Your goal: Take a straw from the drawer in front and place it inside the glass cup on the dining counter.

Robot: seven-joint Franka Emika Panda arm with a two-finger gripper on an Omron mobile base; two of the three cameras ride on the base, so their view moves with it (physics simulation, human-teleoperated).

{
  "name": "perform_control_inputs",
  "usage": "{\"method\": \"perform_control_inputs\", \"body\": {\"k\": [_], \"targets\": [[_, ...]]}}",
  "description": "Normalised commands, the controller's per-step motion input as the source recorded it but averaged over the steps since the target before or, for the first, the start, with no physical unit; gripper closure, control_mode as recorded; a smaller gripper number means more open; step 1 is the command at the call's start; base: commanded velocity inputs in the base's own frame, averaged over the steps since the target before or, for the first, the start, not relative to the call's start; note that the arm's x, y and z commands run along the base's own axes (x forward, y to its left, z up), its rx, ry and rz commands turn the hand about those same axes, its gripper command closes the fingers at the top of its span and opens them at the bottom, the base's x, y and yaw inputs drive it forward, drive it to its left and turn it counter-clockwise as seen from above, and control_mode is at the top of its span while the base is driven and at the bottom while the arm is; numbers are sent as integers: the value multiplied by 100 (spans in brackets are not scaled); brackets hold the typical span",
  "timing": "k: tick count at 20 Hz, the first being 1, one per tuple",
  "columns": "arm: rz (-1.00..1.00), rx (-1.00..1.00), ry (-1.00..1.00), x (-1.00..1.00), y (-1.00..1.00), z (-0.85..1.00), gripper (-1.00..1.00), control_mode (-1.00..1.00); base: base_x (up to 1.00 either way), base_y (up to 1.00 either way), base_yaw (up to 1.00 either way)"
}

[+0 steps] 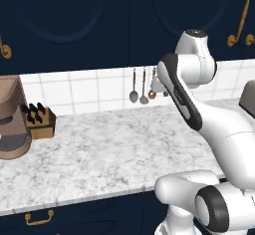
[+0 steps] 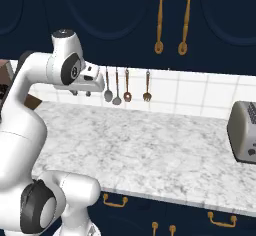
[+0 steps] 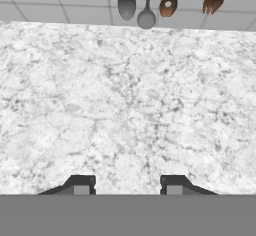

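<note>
My gripper (image 3: 127, 186) hangs open above the marble worktop (image 3: 130, 105), its two dark fingertips (image 3: 82, 185) well apart with nothing between them. In the right base view the gripper (image 2: 81, 93) sits high over the back left of the worktop, close to the tiled wall. Below the worktop's front edge is a navy drawer front (image 1: 74, 215) with a small brass handle (image 1: 39, 219); it is shut. Other drawer fronts show in the right base view, further right. The straw is hidden. The glass cup and the dining counter are out of view.
A brown coffee machine (image 1: 12, 124) and a knife block (image 1: 41, 122) stand at the worktop's left. A grey toaster (image 2: 245, 132) stands at its right. Spoons and a fork (image 2: 125, 87) hang on the tiles. Tall navy doors with long brass handles (image 2: 172, 20) are above.
</note>
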Motion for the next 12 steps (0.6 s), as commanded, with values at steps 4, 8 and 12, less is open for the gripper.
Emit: {"method": "perform_control_inputs", "body": {"k": [4,8,12], "targets": [[0,0,0,0,0,0,-100,100,-33,11,-8],[0,0,0,0,0,0,-100,100,-91,37,-45],[0,0,0,0,0,0,-100,100,-67,51,-66]]}}
